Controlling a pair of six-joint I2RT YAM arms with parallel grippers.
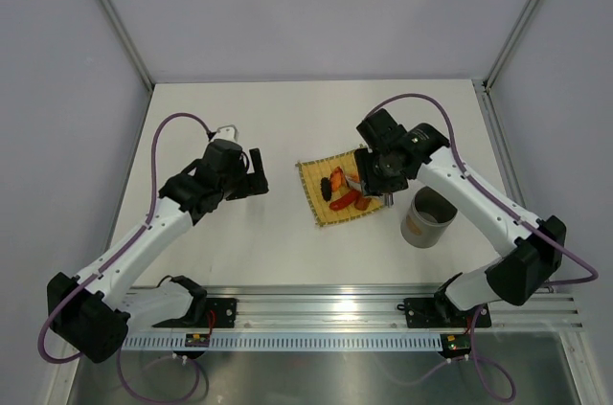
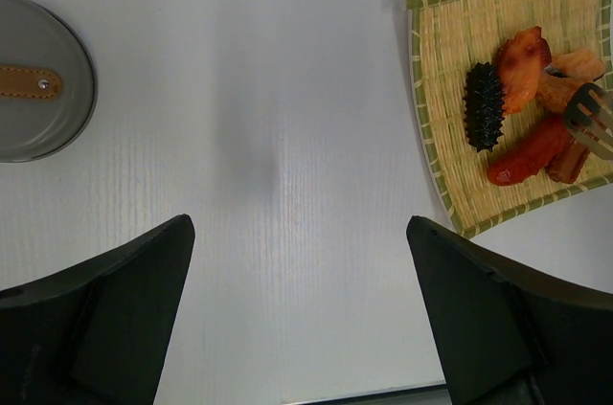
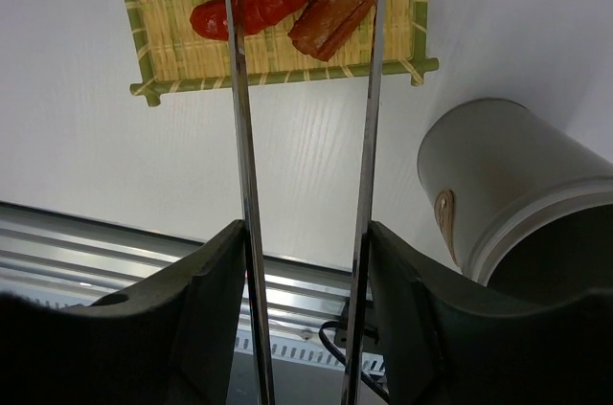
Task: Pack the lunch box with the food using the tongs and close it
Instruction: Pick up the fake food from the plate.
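Several food pieces lie on the yellow woven mat (image 1: pixel 319 206): a red sausage (image 3: pixel 257 3), a brown stick (image 3: pixel 335 8), orange pieces (image 2: pixel 522 65) and a dark spiky one (image 2: pixel 484 103). My right gripper (image 3: pixel 306 228) is shut on the silver tongs (image 3: pixel 239 137), one finger pressing each arm from outside. The tong arms stand spread, and their tips (image 2: pixel 594 118) are over the food on the mat's right side. The grey lunch box (image 1: pixel 428 216) stands upright and uncovered just right of the mat. My left gripper (image 2: pixel 299 223) hangs open over bare table, left of the mat.
The round grey lid (image 2: pixel 38 79) with a tan leather tab lies flat on the table to the left, beyond my left gripper. The metal rail (image 1: pixel 335 314) runs along the near edge. Frame posts (image 1: pixel 115 17) stand at the back corners.
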